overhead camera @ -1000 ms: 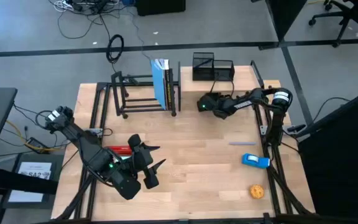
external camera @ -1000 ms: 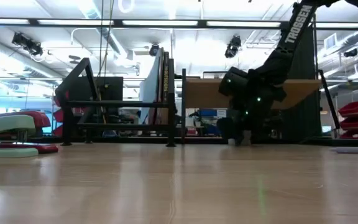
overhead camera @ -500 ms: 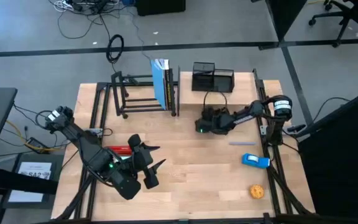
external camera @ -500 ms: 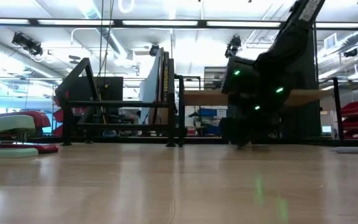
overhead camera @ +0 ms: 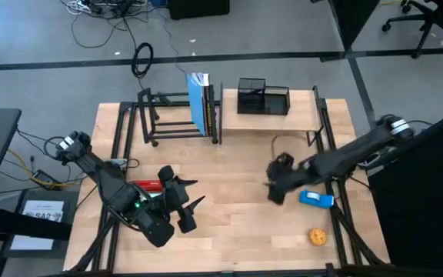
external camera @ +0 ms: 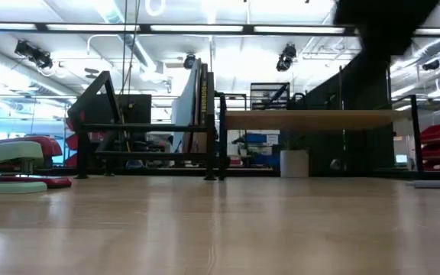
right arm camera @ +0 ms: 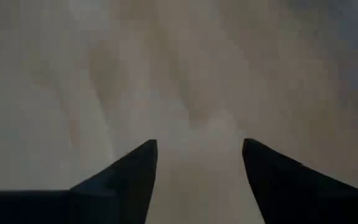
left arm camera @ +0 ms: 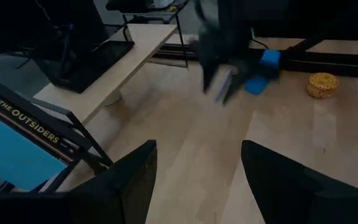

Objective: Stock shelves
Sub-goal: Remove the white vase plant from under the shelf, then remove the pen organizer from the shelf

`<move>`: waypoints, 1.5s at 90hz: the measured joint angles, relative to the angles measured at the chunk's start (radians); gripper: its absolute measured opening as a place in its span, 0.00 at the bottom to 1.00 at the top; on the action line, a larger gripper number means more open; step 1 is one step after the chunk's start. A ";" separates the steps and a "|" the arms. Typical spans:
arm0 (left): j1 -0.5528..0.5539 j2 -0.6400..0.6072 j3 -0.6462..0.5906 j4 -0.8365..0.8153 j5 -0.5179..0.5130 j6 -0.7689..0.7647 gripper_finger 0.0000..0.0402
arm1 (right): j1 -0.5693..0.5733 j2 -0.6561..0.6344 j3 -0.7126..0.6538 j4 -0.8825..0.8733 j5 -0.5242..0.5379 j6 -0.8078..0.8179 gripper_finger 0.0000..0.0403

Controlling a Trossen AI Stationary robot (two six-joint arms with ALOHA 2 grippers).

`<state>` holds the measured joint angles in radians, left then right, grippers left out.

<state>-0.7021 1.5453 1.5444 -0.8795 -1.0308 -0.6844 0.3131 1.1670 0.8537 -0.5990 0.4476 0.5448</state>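
Observation:
The black metal-tube rack stands at the table's far left, with a blue book and other books upright at its right end. The light wood-board shelf stands at the far right, a black mesh organizer on top of it. A small white container stands on the table under its board. My right gripper hangs open and blurred above the table's right middle, next to a blue object. My left gripper waits open near the front left.
A red object lies just left of my left gripper. An orange round thing sits near the front right corner. A pale green stapler shows at the low view's left. The table's middle is bare wood.
My right gripper has drawn back from the front of the wood-board shelf toward the table's near edge and right, rising as it goes. The white container now shows under the board where the gripper stood.

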 joint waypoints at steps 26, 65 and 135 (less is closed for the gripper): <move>0.002 0.000 0.000 0.000 -0.051 0.000 0.53 | -0.603 -0.050 0.168 0.040 -0.275 -0.589 0.52; 0.002 0.000 0.000 0.000 -0.049 -0.001 0.53 | -0.854 0.320 0.334 0.121 -0.414 -0.909 0.45; 0.002 0.000 0.000 -0.002 -0.038 -0.001 0.53 | -0.697 0.210 0.355 -0.151 -0.325 -0.779 0.00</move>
<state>-0.7002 1.5455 1.5444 -0.8818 -1.0683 -0.6849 -0.3840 1.3767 1.2087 -0.7503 0.1222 -0.2337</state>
